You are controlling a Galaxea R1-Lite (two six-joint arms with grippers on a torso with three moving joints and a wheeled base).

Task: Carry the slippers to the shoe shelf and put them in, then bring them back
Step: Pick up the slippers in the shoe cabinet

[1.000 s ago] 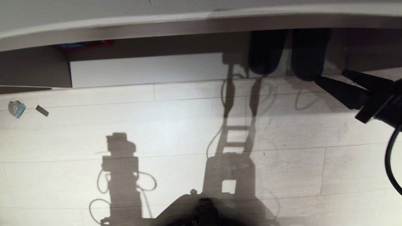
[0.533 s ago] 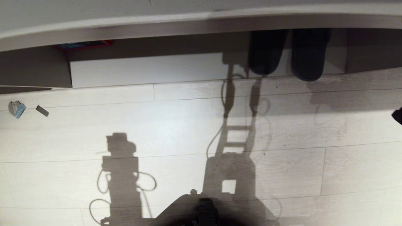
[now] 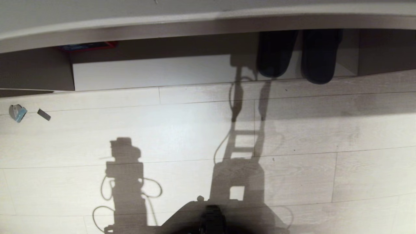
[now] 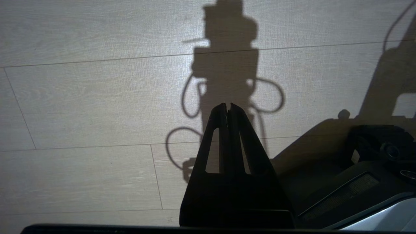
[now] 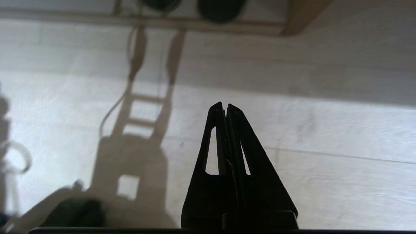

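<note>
My right claw [image 5: 225,109] has pulled back from the slippers: a second ago it reached open toward the right-hand one at the shelf's edge, and now it is gone from the head view and hangs over bare floor [image 3: 182,130], its two fingers pressed together on nothing. My left claw [image 4: 227,109] is parked low beside my base, also closed and empty, over its own shadow on the planks.

Farther out, across the open floor, the slippers [image 3: 294,55] sit side by side in the shoe shelf [image 3: 349,70], the narrower cubby at the right end of the run, under the long pale surface [image 3: 130,22]. Each slipper's long axis runs straight in and out of the cubby. One rounded end of each faces me; whether that is toe or heel I cannot tell. The left one lies inside the opening, while the right one pokes out over the front edge toward the floor.

I judge the putting-in done and the bringing-back next. To do that well, I should open the claw fully before going in, come in low and level along a slipper's long axis, and close on the rim at the near end, not on the soft upper. The protruding right slipper is the easier first grab. The overhanging surface leaves little headroom, so I should draw straight out before lifting.
</note>
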